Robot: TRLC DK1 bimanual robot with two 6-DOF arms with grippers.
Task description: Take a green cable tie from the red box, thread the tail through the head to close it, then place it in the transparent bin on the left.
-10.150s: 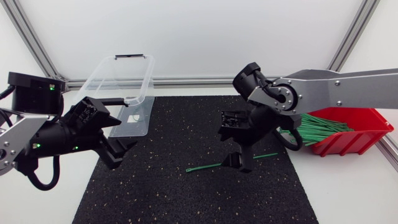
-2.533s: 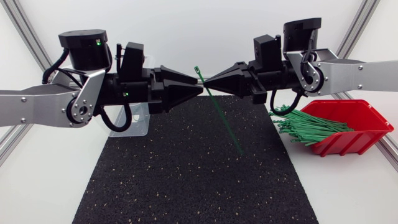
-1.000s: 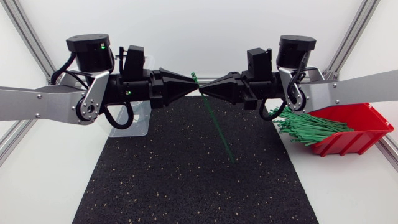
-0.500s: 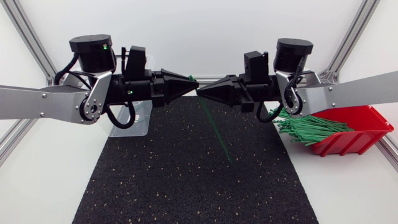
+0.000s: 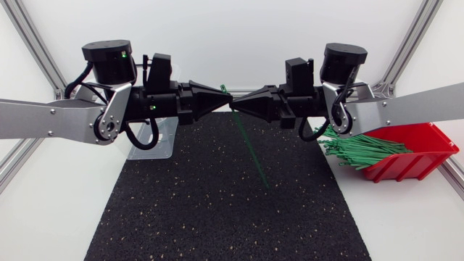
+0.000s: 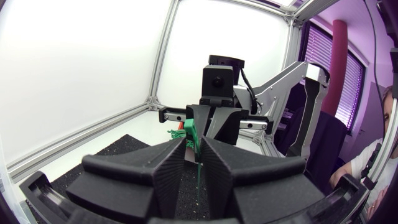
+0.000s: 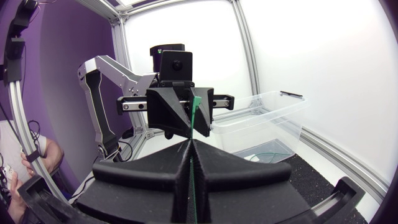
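My two grippers meet tip to tip high above the black mat [image 5: 217, 217]. My right gripper [image 5: 234, 104] is shut on a green cable tie [image 5: 251, 148] near its head. The strap hangs slanting down toward the mat. In the right wrist view the strap [image 7: 191, 174] runs between the closed fingers of the right gripper [image 7: 190, 144]. My left gripper [image 5: 225, 101] faces it. Its fingers stand a narrow slot apart around the tie's head [image 6: 191, 130], so the left gripper [image 6: 194, 142] is open. The red box [image 5: 428, 141] holds several green ties [image 5: 362, 151] at the right. The transparent bin [image 5: 156, 141] sits behind my left arm.
The mat covers the middle of the white table under the two arms. The bin [image 7: 267, 112] stands at the mat's far left corner. The red box is off the mat's right edge. An aluminium frame runs along the table's back and sides.
The left gripper's fingers have narrowed around the tie's head. Both gripper tips have drawn much closer together. The right gripper kept its hold on the tie.
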